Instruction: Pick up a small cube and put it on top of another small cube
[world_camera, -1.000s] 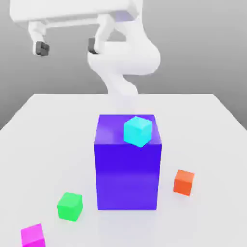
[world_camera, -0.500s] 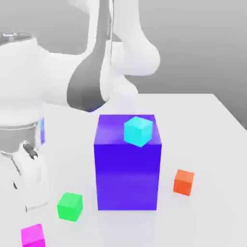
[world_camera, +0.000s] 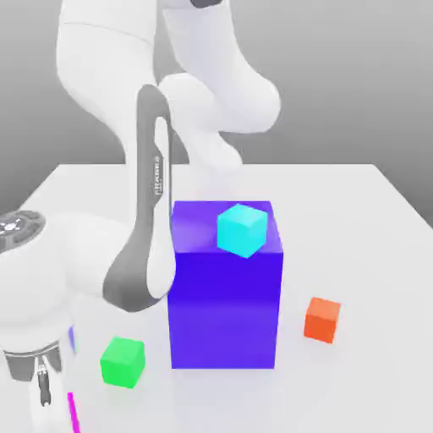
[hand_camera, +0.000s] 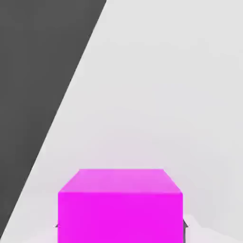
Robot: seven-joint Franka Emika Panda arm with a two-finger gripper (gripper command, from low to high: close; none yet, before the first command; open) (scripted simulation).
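Observation:
The small magenta cube [hand_camera: 120,206] rests on the white table. In the hand view, dark fingertips [hand_camera: 185,224] press flush against its two sides, so my gripper [hand_camera: 120,225] is shut on it. In the exterior view my hand [world_camera: 38,393] is low at the table's front corner on the exterior view's left. It covers the magenta cube [world_camera: 73,413] except for a thin strip. A green cube [world_camera: 123,362] lies just beside the hand. An orange cube [world_camera: 322,319] lies on the exterior view's right.
A big purple-blue block [world_camera: 224,292] stands mid-table with a cyan cube [world_camera: 243,229] on its top. My arm's forearm [world_camera: 150,211] slants down in front of the block's left face. The table edge [hand_camera: 61,109] runs close to the magenta cube.
The arm swung from high at the back down to the front-left corner. The hand now covers the magenta cube, which was in plain sight before. The other cubes have not moved.

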